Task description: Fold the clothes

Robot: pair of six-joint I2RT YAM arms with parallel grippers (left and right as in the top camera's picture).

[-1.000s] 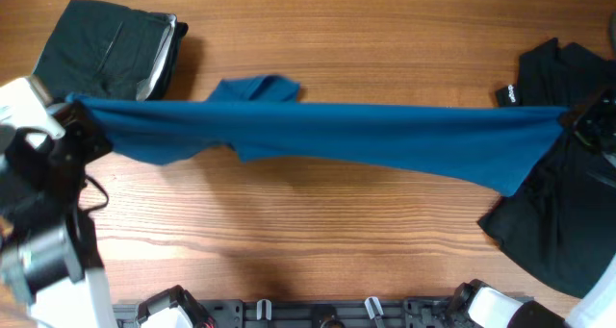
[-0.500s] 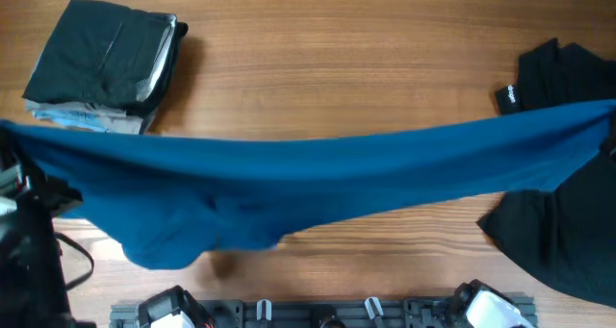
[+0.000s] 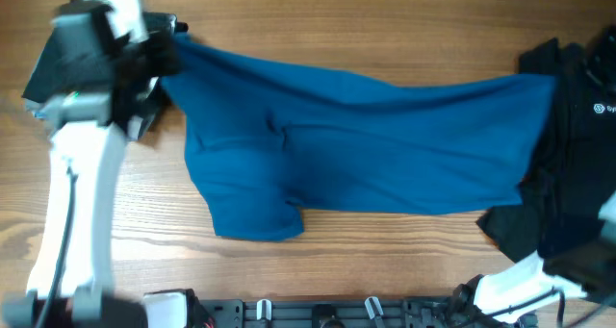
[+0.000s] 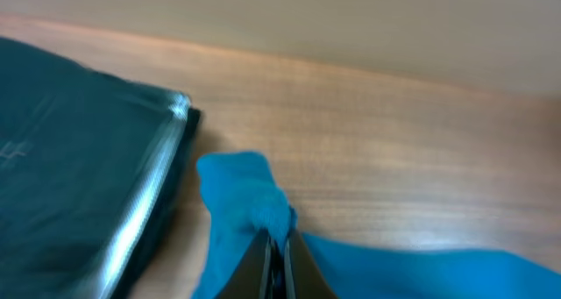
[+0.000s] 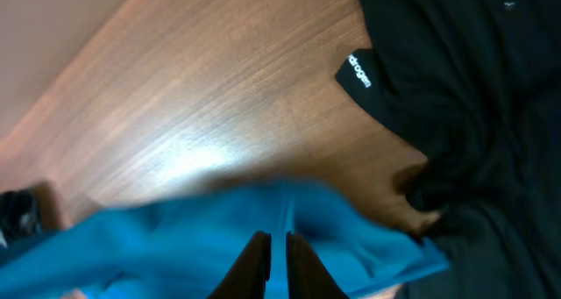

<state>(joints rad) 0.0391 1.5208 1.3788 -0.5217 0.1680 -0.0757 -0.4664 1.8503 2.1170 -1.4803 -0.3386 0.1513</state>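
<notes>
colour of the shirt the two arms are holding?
Plain medium blue, no pattern. The shirt shows best in the overhead view.

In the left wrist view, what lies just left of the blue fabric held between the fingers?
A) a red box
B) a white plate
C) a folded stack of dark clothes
C: the folded dark stack sits left of the blue shirt pinched by the left gripper.

White left arm [image 3: 85, 184] with black joint housing, thin black cable [image 3: 65, 227], white-and-black right arm [image 3: 510, 285], slim dark jaws
</notes>
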